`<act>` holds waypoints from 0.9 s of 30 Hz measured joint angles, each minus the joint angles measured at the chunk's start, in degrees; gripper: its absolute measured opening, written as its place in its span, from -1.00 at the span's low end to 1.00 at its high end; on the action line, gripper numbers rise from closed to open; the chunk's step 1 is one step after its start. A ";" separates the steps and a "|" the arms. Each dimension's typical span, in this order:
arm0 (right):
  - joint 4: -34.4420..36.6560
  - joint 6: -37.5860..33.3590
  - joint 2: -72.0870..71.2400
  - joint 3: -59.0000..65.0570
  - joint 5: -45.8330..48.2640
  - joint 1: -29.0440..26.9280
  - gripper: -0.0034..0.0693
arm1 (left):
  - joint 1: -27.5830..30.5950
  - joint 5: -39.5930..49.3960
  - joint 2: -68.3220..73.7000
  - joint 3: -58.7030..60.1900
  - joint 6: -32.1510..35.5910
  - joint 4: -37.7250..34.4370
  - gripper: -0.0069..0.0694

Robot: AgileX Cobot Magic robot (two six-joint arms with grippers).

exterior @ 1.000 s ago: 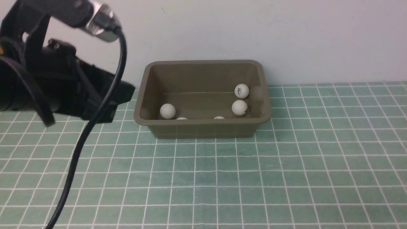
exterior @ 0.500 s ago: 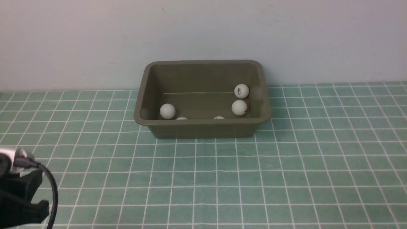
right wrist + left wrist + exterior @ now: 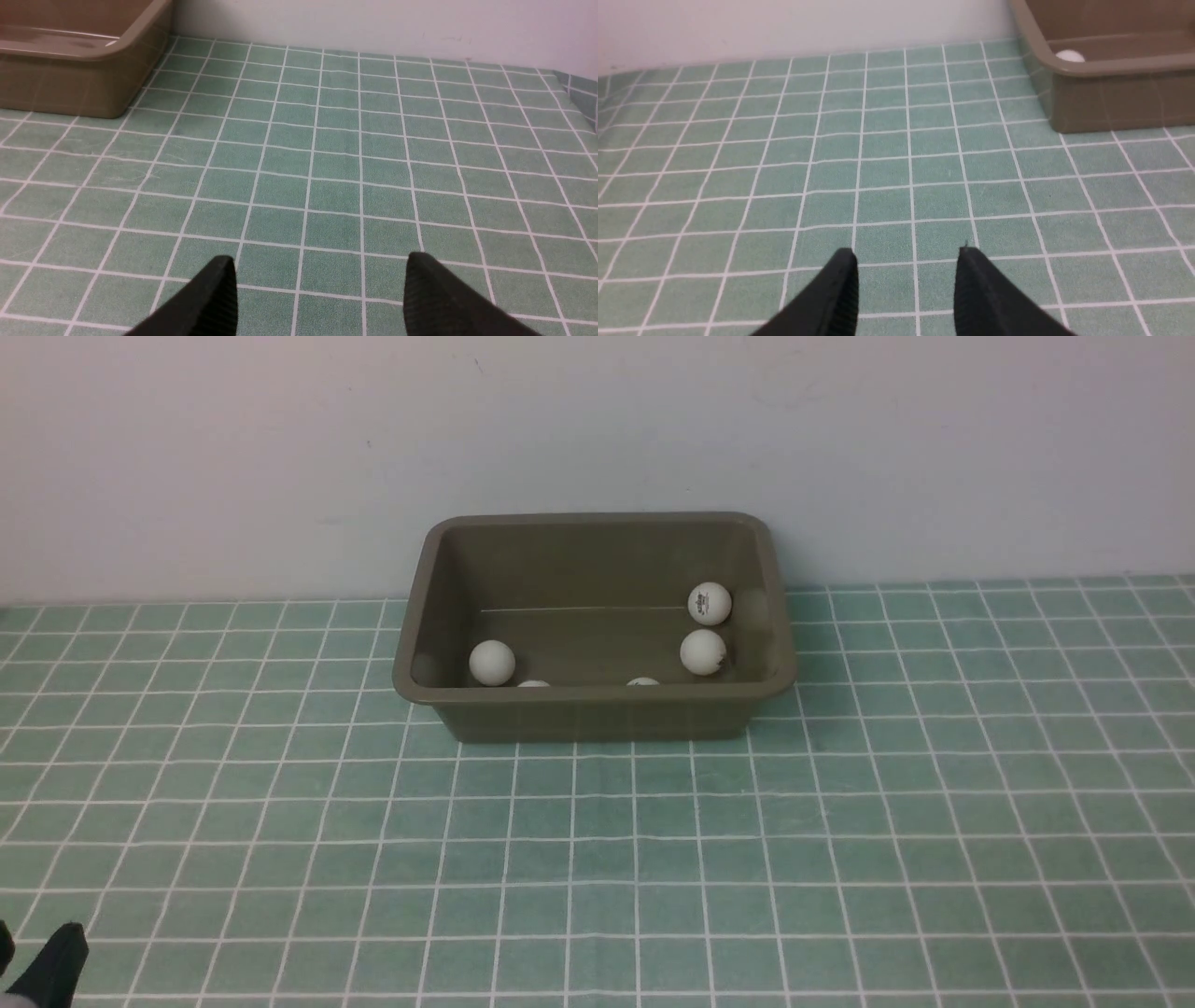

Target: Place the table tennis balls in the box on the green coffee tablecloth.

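Observation:
The olive-brown box (image 3: 597,714) stands on the green coffee tablecloth (image 3: 653,859) close to the back wall. Several white table tennis balls lie inside it: one at the left (image 3: 492,663), two at the right (image 3: 709,603) (image 3: 703,651), and two more peek over the near rim. In the left wrist view my left gripper (image 3: 906,252) is open over bare cloth, with the box (image 3: 1111,102) and one ball (image 3: 1070,56) well ahead of it. My right gripper (image 3: 321,257) is open too, holding nothing, with the box's corner (image 3: 70,93) far off.
A plain white wall (image 3: 597,429) rises directly behind the box. Only a dark tip of my left arm (image 3: 51,966) shows at the front view's lower left corner. The cloth's edge (image 3: 574,88) shows in the right wrist view.
My left arm has drawn back from beside the box's left end, dropping to the lower left corner and almost out of the front view. The balls have not moved.

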 joint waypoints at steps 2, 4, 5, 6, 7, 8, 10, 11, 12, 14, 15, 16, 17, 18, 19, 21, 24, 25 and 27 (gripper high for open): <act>0.00 0.00 0.00 0.00 0.00 0.00 0.30 | 0.00 0.52 -1.08 0.05 0.05 0.00 -0.12; 0.00 0.00 0.00 0.00 0.00 0.00 0.30 | 0.00 0.58 -2.06 0.05 0.12 0.00 -0.12; 0.00 0.00 0.00 0.00 0.00 0.00 0.30 | 0.00 0.58 -2.40 0.06 0.12 -0.04 -0.12; 0.00 0.00 0.00 0.00 0.00 0.00 0.30 | 0.00 0.59 -2.46 0.11 0.12 -0.12 -0.12; 0.00 0.00 0.00 0.00 0.00 0.00 0.30 | 0.00 0.59 -2.46 0.11 0.12 -0.12 -0.12; 0.00 0.00 0.00 0.00 0.00 0.00 0.30 | 0.00 0.66 -2.54 0.11 0.12 -0.45 -0.12; 0.00 0.00 0.00 0.00 0.00 0.00 0.30 | 0.00 0.66 -2.54 0.11 0.16 -0.55 -0.12; 0.00 0.00 0.00 0.00 0.00 0.00 0.30 | 0.00 0.71 -2.59 0.11 0.24 -0.60 -0.12; 0.00 0.00 0.00 0.00 0.00 0.00 0.30 | 0.00 0.71 -2.59 0.11 0.36 -0.73 -0.12; 0.00 0.00 0.00 0.00 0.00 0.00 0.30 | 0.00 0.78 -2.59 0.11 0.36 -0.88 -0.12; 0.00 0.00 0.00 0.00 0.00 0.00 0.30 | 0.00 0.80 -2.59 0.11 0.36 -1.10 -0.12; 0.00 0.00 0.00 0.00 0.00 0.00 0.30 | 0.00 0.80 -2.59 0.11 0.36 -1.23 -0.12; 0.00 0.00 0.00 0.00 0.00 0.00 0.30 | 0.00 0.84 -2.59 0.11 0.36 -1.29 -0.12; 0.00 0.00 0.00 0.00 0.00 0.00 0.30 | 0.00 0.84 -2.59 0.16 0.36 -1.33 -0.12; 0.00 0.00 0.00 0.00 0.00 0.00 0.30 | 0.00 0.84 -2.59 0.30 0.36 -1.36 -0.12; 0.00 0.00 0.00 0.00 0.00 0.00 0.30 | 0.00 0.79 -2.59 0.71 0.36 -1.36 -0.12; 0.00 0.00 0.00 0.00 0.00 0.00 0.30 | 0.00 0.84 -3.15 2.59 -0.90 0.75 -0.12; 0.00 0.00 0.00 0.00 0.00 0.00 0.30 | 0.00 1.20 -3.65 3.22 -2.16 2.43 -0.12; -0.07 0.00 0.00 0.00 0.00 0.00 0.30 | 0.00 2.04 -5.22 3.72 -6.70 6.42 -0.12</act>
